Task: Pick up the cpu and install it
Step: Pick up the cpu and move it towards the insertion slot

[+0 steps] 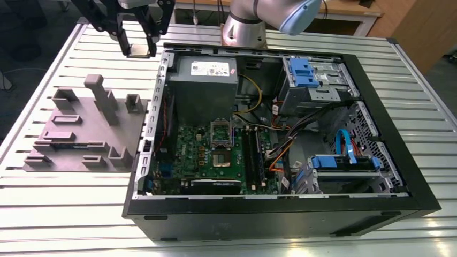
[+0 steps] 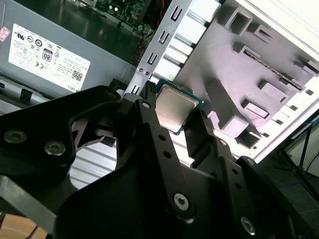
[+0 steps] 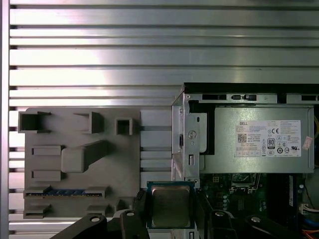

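Hand (image 1: pixel 138 52) aloft over table (image 1: pixel 71 214), pointing down, clamping cpu (image 3: pixel 170 206).

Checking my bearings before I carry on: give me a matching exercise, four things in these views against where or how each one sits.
Things
1. cpu
2. grey fixture
3. power supply
4. motherboard

Places or states
A. on the slatted table, outside the case, at the exterior view's left
B. green board lying inside the open case
C. clamped in the gripper
D. grey box with a white label, inside the case

Pairs: 1-C, 2-A, 3-D, 4-B
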Controlling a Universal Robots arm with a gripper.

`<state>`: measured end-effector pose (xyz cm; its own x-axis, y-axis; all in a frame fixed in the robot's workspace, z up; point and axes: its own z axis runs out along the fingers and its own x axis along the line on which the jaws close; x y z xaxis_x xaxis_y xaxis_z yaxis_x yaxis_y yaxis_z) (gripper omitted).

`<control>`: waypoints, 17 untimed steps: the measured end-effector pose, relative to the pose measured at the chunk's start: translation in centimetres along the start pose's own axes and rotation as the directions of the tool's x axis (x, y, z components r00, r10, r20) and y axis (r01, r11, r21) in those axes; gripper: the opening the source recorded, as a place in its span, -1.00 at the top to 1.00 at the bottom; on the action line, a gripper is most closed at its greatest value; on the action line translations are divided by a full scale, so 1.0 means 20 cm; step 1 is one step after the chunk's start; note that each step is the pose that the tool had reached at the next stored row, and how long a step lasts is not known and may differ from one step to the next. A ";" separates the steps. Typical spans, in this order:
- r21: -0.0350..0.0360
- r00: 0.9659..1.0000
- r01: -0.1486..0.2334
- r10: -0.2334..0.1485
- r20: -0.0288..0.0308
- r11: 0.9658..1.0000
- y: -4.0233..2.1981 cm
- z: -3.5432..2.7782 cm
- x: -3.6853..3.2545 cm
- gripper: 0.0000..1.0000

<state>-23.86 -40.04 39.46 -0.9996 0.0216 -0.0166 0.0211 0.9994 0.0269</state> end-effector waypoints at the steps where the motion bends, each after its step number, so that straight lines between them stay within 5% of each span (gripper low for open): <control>1: 0.000 1.000 0.000 0.000 0.000 1.000 0.000 0.000 -0.002 0.06; 17: 0.000 1.000 0.000 0.000 0.000 1.000 0.001 0.001 -0.049 0.06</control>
<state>-22.89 -40.04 39.46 -0.9996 0.0216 -0.0166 0.0211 0.9994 0.0269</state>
